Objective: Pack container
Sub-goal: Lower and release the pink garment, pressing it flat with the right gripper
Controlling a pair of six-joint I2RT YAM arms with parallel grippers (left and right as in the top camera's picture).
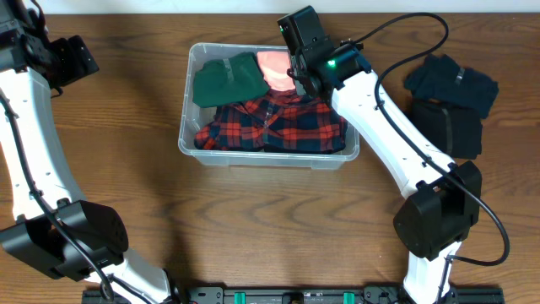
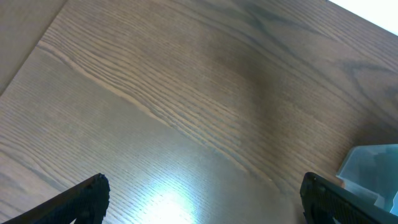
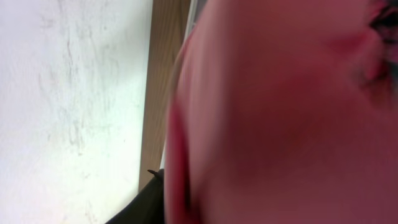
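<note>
The brown wooden counter (image 1: 253,211) is seen from straight above. It is viewed nearer and obliquely from the left wrist, a corner of the clear plastic bin (image 2: 373,167) being shared. The right part of the right wrist view is filled by pink cloth (image 3: 280,112).

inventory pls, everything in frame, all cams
container: 1, clear plastic, table centre
green garment: 1, dark green, back left of the container
pink garment: 1, salmon pink, back right of the container, partly under the right arm's wrist
plaid shirt: 1, red and navy, front of the container
navy garment: 1, on the table, right of the container
black garment: 1, touching the navy one, nearer side
table: 1, brown wood
left arm: 1, white and black, far left, jaws wide open over bare table
right arm: 1, white and black, reaching into the container; jaws hidden
</note>
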